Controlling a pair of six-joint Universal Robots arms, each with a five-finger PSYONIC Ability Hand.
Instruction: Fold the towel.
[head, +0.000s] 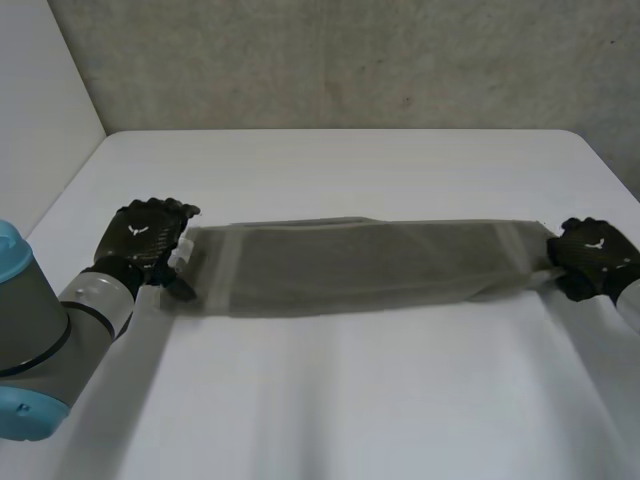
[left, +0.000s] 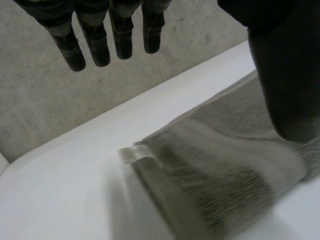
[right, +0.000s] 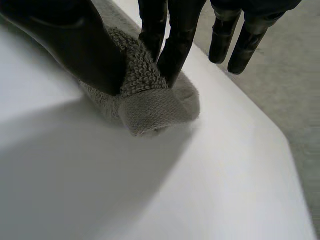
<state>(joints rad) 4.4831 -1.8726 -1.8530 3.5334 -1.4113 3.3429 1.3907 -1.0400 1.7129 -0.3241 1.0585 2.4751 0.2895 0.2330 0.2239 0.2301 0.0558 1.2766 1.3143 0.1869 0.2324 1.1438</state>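
Observation:
A grey towel (head: 360, 262) lies as a long narrow strip across the middle of the white table (head: 330, 410), reaching from one hand to the other. My left hand (head: 140, 240) is at its left end. In the left wrist view this hand (left: 92, 40) has straight, spread fingers held off the cloth, and its thumb hovers over the towel (left: 225, 160). My right hand (head: 590, 255) is at the towel's right end. There the right hand (right: 75, 40) pinches a bunched end of the towel (right: 150, 102) between thumb and fingers, low over the table.
A grey wall (head: 350, 60) stands behind the table's far edge and a white panel (head: 40, 110) at the far left. The table's right edge (right: 260, 115) runs close beside my right hand, with grey floor beyond.

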